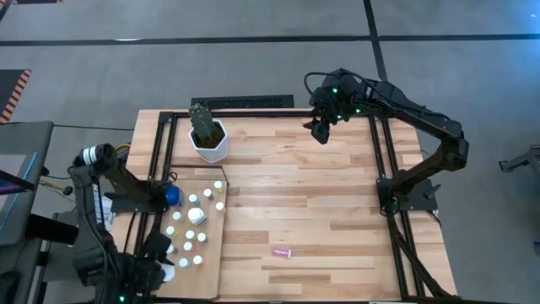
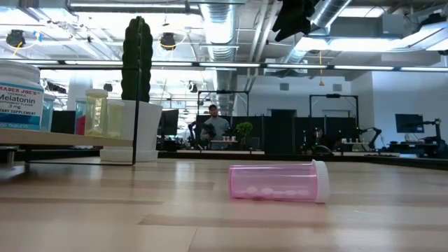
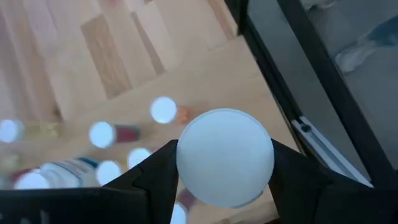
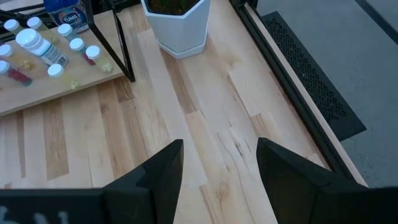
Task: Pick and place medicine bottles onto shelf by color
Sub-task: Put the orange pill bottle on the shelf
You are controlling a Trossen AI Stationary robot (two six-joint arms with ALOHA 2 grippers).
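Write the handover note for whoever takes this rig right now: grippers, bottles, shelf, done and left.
Left gripper: shut on a white-capped bottle, held above the shelf at the table's left; the high view shows a white cap there.
Right gripper: open, empty, raised over the table's far edge near the cactus pot.
Done: roughly a dozen bottles stand on the shelf; whether they are grouped by colour is unclear.
Left: place the held bottle; fetch the pink bottle lying on its side on the tabletop.

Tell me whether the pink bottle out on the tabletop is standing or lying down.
Lying down. The pink bottle rests on its side on the tabletop, white cap pointing sideways, off the shelf.
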